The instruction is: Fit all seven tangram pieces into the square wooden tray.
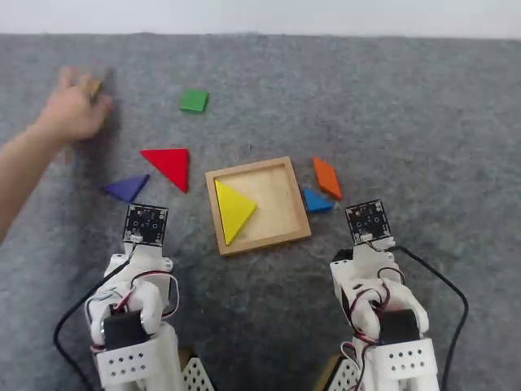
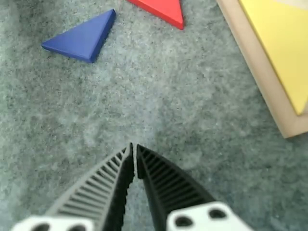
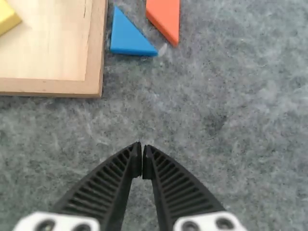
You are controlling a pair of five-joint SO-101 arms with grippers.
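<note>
The high view gives me the whole layout. The square wooden tray (image 1: 247, 168) sits mid-table on the grey felt (image 1: 423, 122), ahead of and between my two arms. The big yellow triangle (image 1: 232, 210) lies flat inside it, along the left wall. Left of the tray lie the red triangle (image 1: 168, 165) and, just beside it, a dark blue triangle (image 1: 128, 188). The green square (image 1: 194, 100) sits farther back. On the tray's right, an orange parallelogram (image 1: 327, 177) and a small light-blue triangle (image 1: 316, 200) lie close together, the triangle just beside the tray's wall. At the far left a person's hand (image 1: 73, 112) is on the felt over something tan — I cannot tell what.

The left wrist view gives me the close detail. My left claw (image 2: 133, 155) is closed and empty over bare, fuzzy felt, its ribbed black fingers meeting at the tips. The dark blue triangle, a corner of the red one and the pale tray rim lie ahead of it. In the right wrist view the right claw (image 3: 142, 153) is likewise pinched shut on nothing — ahead lie the light-blue triangle, the orange piece and a corner of the tray's smooth, light-grained wood.
</note>
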